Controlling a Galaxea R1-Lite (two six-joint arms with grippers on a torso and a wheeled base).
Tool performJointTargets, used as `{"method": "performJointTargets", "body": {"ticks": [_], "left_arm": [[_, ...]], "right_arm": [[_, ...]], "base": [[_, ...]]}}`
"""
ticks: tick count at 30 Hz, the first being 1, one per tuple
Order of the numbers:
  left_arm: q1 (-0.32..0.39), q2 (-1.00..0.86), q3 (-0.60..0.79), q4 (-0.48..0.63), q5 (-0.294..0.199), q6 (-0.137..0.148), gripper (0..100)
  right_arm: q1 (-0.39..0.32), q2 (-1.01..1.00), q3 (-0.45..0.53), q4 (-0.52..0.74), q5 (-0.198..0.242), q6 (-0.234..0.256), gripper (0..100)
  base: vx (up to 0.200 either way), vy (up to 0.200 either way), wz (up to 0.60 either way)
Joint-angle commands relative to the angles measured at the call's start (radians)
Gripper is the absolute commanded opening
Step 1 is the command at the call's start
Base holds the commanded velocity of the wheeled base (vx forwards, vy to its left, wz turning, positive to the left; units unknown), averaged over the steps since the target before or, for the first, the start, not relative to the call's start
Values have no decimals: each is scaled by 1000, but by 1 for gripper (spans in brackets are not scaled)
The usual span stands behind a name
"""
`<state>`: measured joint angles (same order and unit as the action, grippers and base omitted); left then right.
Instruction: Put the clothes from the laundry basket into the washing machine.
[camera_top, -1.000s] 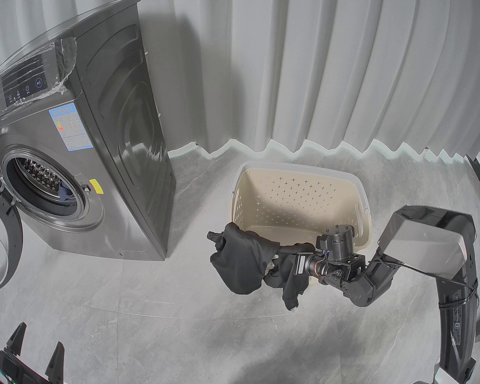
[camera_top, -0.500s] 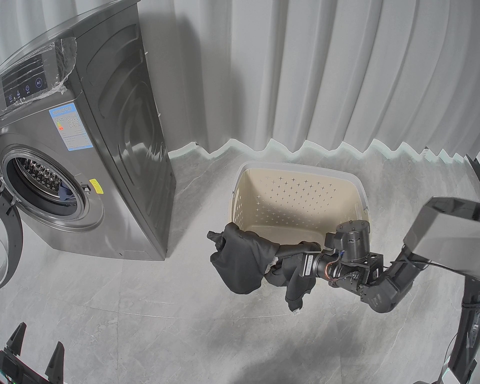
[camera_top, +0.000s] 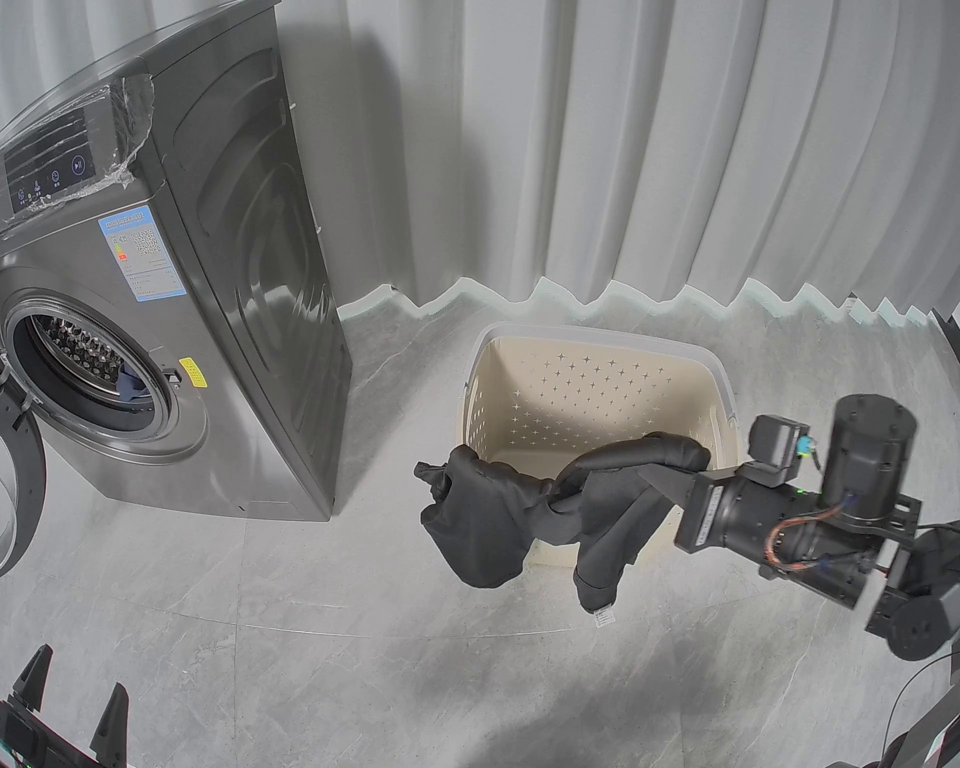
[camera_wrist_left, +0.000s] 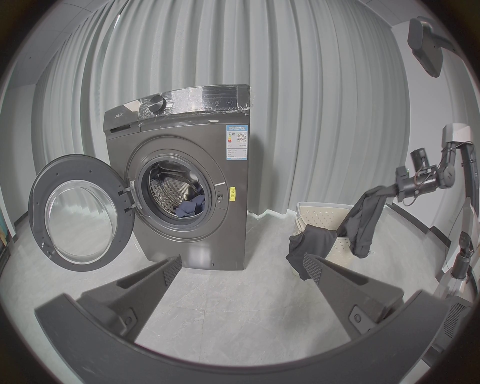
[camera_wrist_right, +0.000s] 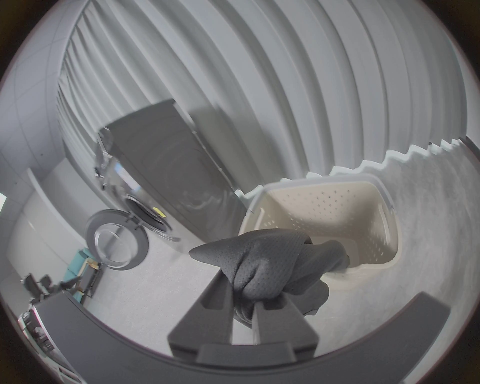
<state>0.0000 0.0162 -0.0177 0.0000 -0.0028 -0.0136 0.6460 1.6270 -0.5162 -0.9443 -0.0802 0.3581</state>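
A dark grey garment (camera_top: 490, 520) hangs over the near left corner of the cream laundry basket (camera_top: 600, 335). One end of it is lifted in my right gripper (camera_top: 672, 462), which is shut on the cloth above the basket's near rim. The right wrist view has the cloth (camera_wrist_right: 270, 260) bunched between the fingers of that gripper (camera_wrist_right: 243, 295). The grey washing machine (camera_top: 230, 250) stands to the left with its door (camera_wrist_left: 80, 212) swung open and a blue item (camera_wrist_left: 190, 206) in the drum. My left gripper (camera_top: 70, 700) is low at the near left, open and holding nothing.
White curtains (camera_top: 620, 150) hang behind the basket and the machine. Bare grey floor (camera_top: 330, 640) lies between the machine, the basket and my left gripper (camera_wrist_left: 240, 262). The open door (camera_top: 20, 470) juts out at the far left.
My right arm has drawn back to the right and risen, pulling the held end of the garment up over the basket. The rest still hangs on the basket's corner. The left gripper is unmoved.
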Motion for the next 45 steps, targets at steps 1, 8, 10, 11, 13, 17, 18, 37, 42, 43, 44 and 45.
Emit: {"method": "performJointTargets", "body": {"ticks": [1, 8, 10, 11, 13, 17, 18, 37, 42, 43, 44, 45], "left_arm": [[0, -5, 18, 0, 0, 0, 100], [0, -5, 18, 0, 0, 0, 100], [0, -5, 18, 0, 0, 1, 100], [0, -5, 18, 2, 0, 1, 100], [0, -7, 18, 0, 0, 4, 100], [0, -5, 18, 0, 0, 3, 100], [0, -5, 18, 0, 0, 3, 100], [0, -5, 18, 0, -3, 6, 100], [0, -5, 16, 2, -3, 4, 100], [0, -5, 16, 2, -3, 4, 100], [0, -5, 16, 2, -3, 4, 100], [0, -5, 16, 2, -3, 4, 100]], "right_arm": [[60, -294, 100, 12, 54, -4, 0], [77, -378, 107, 59, 106, -34, 0], [84, -380, 111, 59, 108, -37, 0], [84, -380, 116, 56, 111, -37, 0], [95, -380, 120, 51, 126, -41, 0], [109, -380, 120, 45, 143, -42, 0], [107, -381, 122, 45, 142, -42, 0], [109, -381, 131, 44, 142, -47, 0], [109, -378, 131, 44, 145, -57, 0], [109, -377, 131, 44, 145, -57, 0], [110, -374, 131, 44, 145, -57, 0], [110, -371, 131, 45, 145, -57, 0]], "base": [[0, 0, 0], [171, 0, 0], [0, 0, 0], [0, 0, 0], [0, 0, 0], [0, 0, 0], [0, 0, 0], [-63, 0, 0], [0, 160, 0], [0, 200, 0], [0, 200, 0], [0, 200, 0]]}}
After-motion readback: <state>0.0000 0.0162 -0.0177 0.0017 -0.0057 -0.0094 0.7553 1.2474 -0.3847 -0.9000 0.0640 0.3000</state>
